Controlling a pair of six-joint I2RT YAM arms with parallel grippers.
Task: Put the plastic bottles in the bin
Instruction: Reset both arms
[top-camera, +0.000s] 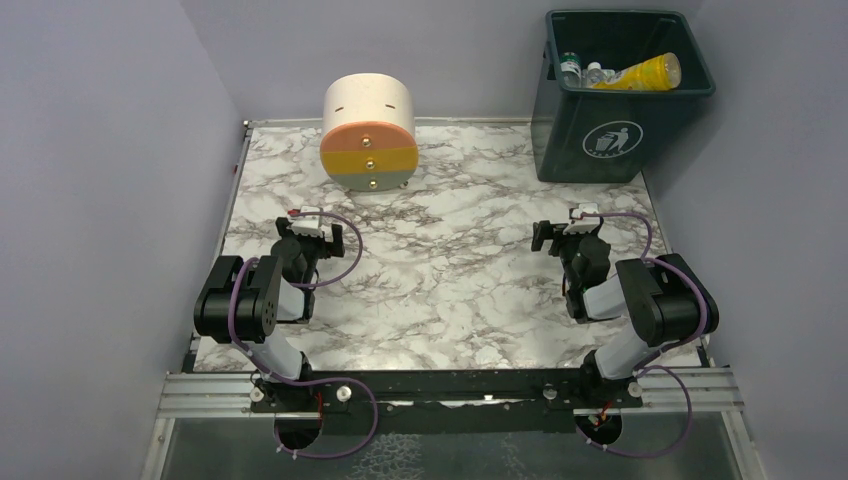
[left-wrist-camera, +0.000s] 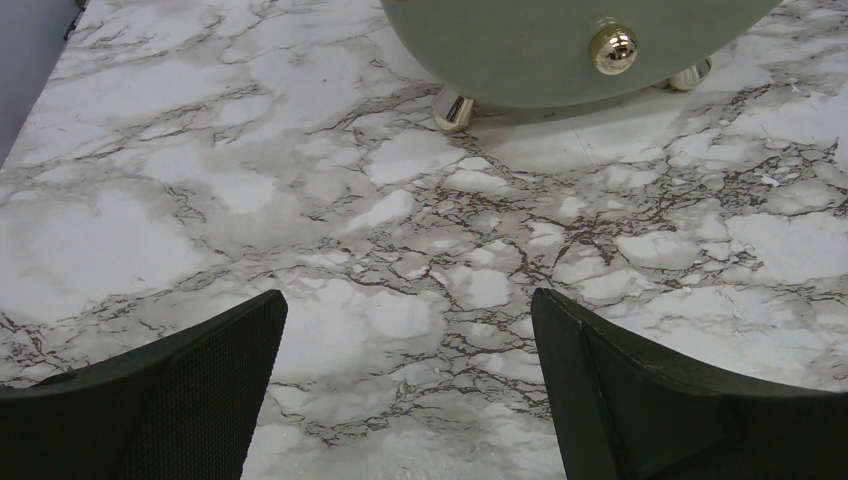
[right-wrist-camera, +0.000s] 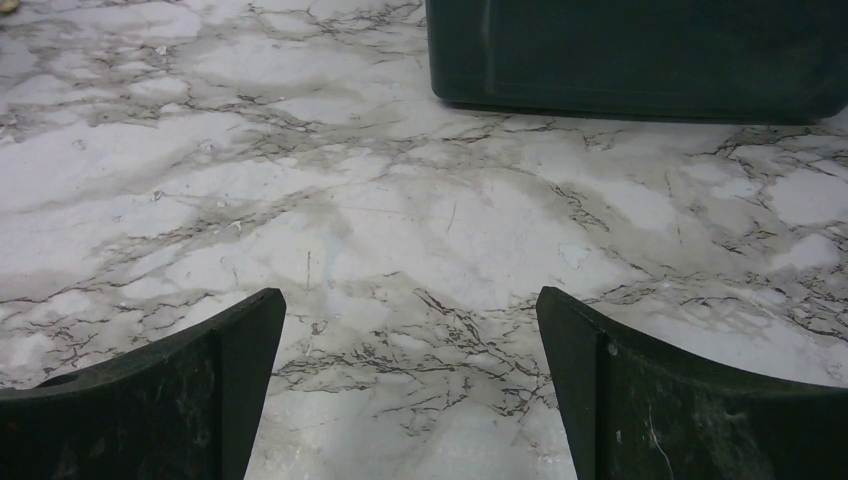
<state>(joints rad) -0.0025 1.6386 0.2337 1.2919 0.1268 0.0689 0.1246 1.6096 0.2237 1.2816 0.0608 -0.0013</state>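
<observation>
The dark teal bin (top-camera: 620, 140) stands at the far right corner of the marble table, its litter symbol facing me. Inside it lie a yellow bottle (top-camera: 645, 72) and clear bottles (top-camera: 572, 68). No bottle shows on the table. My left gripper (top-camera: 320, 228) is open and empty over the left middle of the table; its fingers (left-wrist-camera: 200, 380) frame bare marble. My right gripper (top-camera: 565, 228) is open and empty over the right middle, in front of the bin, whose base shows in the right wrist view (right-wrist-camera: 640, 60).
A cream cylindrical drawer unit (top-camera: 368, 132) with orange, yellow and green fronts stands at the back centre-left; its green bottom drawer and brass knob (left-wrist-camera: 613, 48) show in the left wrist view. Purple walls close in on the left, back and right.
</observation>
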